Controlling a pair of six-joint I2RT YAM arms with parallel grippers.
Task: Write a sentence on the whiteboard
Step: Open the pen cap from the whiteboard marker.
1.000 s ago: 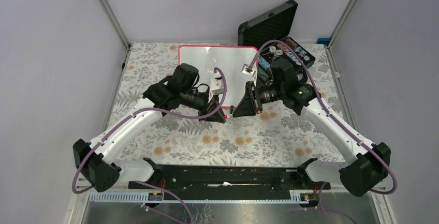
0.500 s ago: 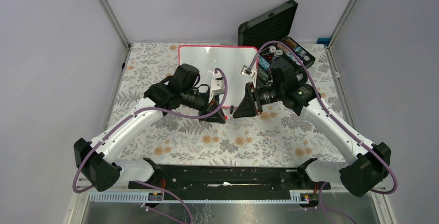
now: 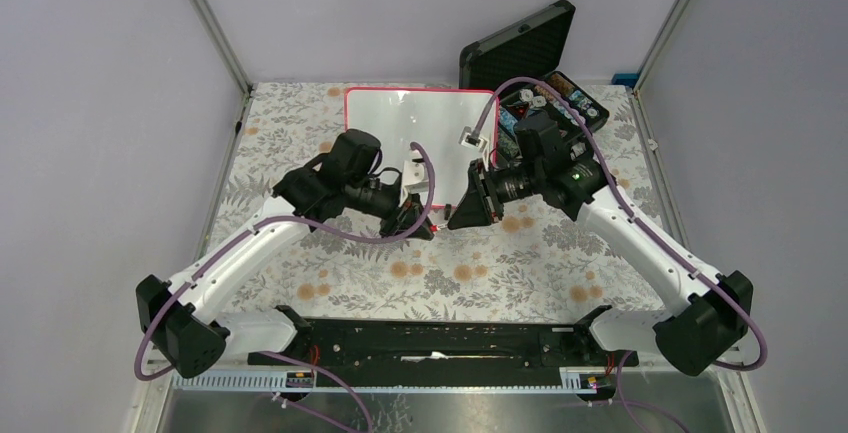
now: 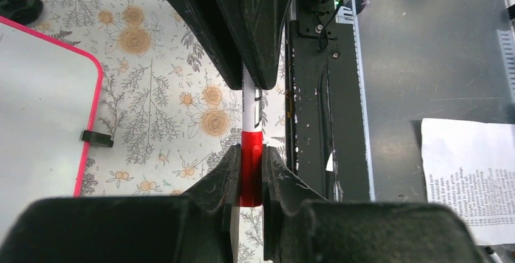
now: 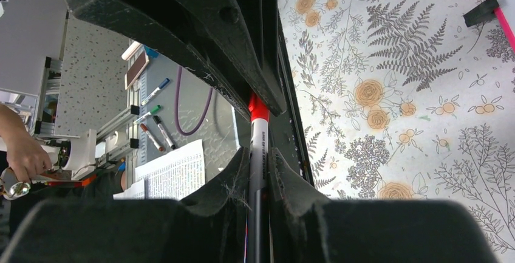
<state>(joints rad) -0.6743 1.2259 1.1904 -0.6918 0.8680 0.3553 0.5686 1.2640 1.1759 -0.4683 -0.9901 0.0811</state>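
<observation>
Whiteboard point(image 3: 400, 118) sits behind; L tool point(image 4: 251, 155) grips marker point(image 4: 250, 108) cap point(image 4: 251, 184), R tool point(image 5: 259, 157) barrel point(image 5: 259, 138) (print illegible).

Whiteboard point(image 3: 400, 118) white, pink-red frame; tablecloth point(image 3: 500, 263) grey-orange floral; marker point(image 4: 251, 147) seemingly red-capped, white.

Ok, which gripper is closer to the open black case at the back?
Right. The right gripper is in front of the black case, a little left; the left gripper is farther left, gripping the same marker.
</observation>
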